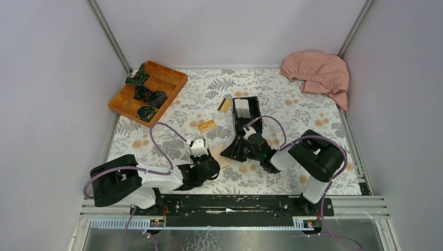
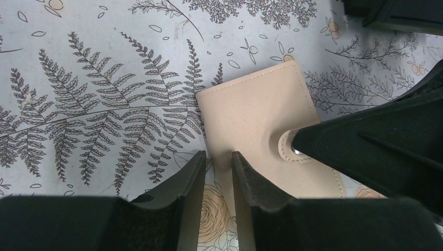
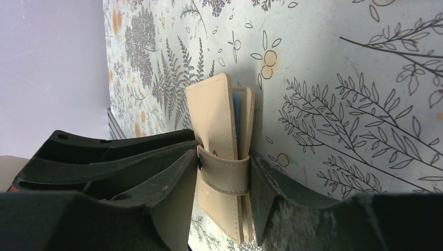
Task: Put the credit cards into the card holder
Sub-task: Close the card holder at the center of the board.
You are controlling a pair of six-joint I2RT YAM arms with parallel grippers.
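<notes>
The top camera sits high behind me, looking down over the whole table [image 1: 292, 104]. My left wrist camera faces straight down, close; my right wrist one looks along it, closer. All three share the card holder [image 2: 256, 115].

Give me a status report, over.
Right gripper clamped on wallet at tab. Left gripper slightly open, empty, beside it. Wallet snapped shut; two cards on table. Nothing blocking.

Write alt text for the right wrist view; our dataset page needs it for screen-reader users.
The right gripper pinches a closed tan card holder at its snap strap, one black finger on each face, close against a fern-and-flower tablecloth.
</notes>
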